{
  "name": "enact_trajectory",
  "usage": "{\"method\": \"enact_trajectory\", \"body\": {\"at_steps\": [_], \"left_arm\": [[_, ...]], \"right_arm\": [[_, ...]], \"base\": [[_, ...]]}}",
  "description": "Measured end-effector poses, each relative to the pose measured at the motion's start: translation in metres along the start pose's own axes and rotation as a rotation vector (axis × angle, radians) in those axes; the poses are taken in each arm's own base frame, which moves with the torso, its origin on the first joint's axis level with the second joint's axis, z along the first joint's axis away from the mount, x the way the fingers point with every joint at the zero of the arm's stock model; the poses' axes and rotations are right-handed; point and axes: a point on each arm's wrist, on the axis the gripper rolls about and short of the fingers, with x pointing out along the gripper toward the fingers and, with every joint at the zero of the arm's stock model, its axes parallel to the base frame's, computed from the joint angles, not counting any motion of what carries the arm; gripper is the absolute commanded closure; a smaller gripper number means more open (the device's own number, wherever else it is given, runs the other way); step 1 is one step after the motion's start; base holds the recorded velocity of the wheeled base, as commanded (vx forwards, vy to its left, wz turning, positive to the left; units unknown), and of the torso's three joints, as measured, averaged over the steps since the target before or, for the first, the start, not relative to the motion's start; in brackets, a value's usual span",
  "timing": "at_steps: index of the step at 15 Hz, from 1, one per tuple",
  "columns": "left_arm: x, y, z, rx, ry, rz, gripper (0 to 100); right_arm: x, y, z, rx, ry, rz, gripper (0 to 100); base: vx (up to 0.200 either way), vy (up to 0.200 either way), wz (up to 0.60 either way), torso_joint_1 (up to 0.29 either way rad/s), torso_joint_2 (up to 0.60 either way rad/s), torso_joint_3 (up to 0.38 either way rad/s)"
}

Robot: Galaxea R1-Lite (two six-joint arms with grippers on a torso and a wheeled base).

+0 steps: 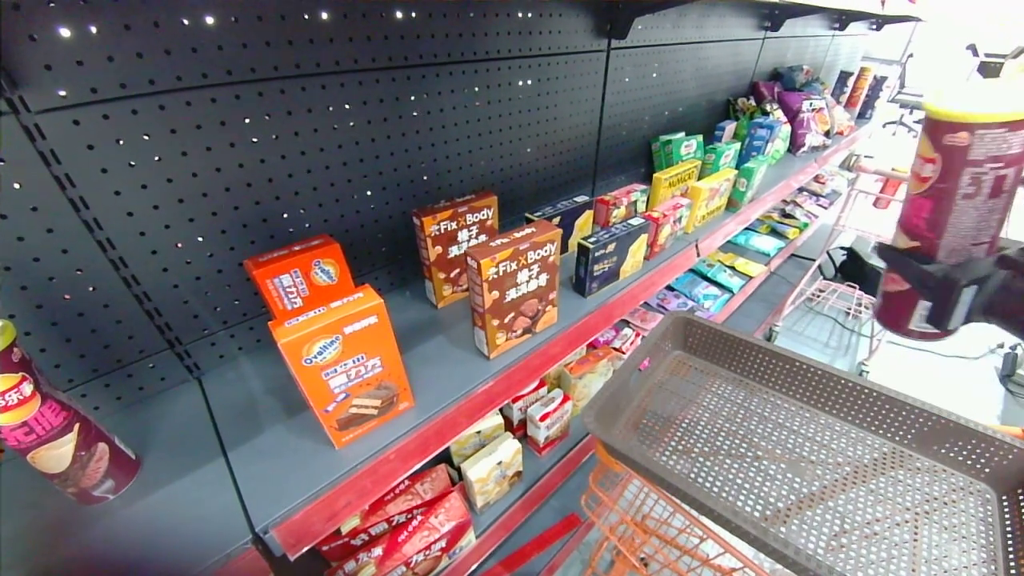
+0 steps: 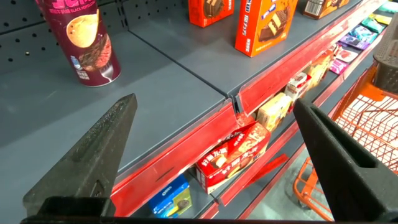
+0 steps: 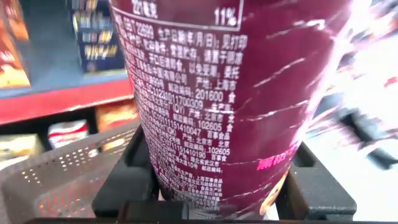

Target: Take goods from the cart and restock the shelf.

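Grips tall maroon cylindrical crisp can (image 1: 960, 192) in right gripper (image 1: 948, 300) beside grey perforated plastic cart basket (image 1: 680, 330); holds left gripper (image 2: 214, 109) spread wide over grey metal shelf (image 2: 161, 93).

A shop: stocked shelf (image 1: 448, 352) of snack boxes (image 1: 513, 288) beside a cart (image 1: 800, 456).

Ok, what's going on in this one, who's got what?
A robot is restocking a store shelf from a cart. Its right gripper is shut on a maroon chip can, held upright near the cart basket, not yet on the shelf. The left gripper is open and holds nothing, above the shelf's front edge, near a similar can already standing on the shelf left of the orange boxes.
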Motion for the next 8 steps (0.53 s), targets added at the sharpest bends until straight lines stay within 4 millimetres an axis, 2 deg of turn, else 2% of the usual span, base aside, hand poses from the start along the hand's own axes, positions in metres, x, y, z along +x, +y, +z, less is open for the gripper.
{"method": "enact_trajectory", "body": {"at_steps": [1, 4, 6, 8], "left_arm": [[0.0, 0.0, 0.0, 0.0, 0.0, 0.0, 0], [0.0, 0.0, 0.0, 0.0, 0.0, 0.0, 0], [0.0, 0.0, 0.0, 0.0, 0.0, 0.0, 0], [0.0, 0.0, 0.0, 0.0, 0.0, 0.0, 0]], "right_arm": [[-0.028, -0.001, 0.005, -0.016, -0.015, -0.034, 100], [-0.097, 0.01, -0.009, -0.036, -0.013, -0.1, 100], [-0.126, 0.014, -0.016, -0.056, -0.034, -0.16, 100], [-0.142, 0.012, -0.018, -0.089, -0.03, -0.254, 100]], "base": [[0.0, 0.0, 0.0, 0.0, 0.0, 0.0], [0.0, 0.0, 0.0, 0.0, 0.0, 0.0], [0.0, 0.0, 0.0, 0.0, 0.0, 0.0], [0.0, 0.0, 0.0, 0.0, 0.0, 0.0]]}}
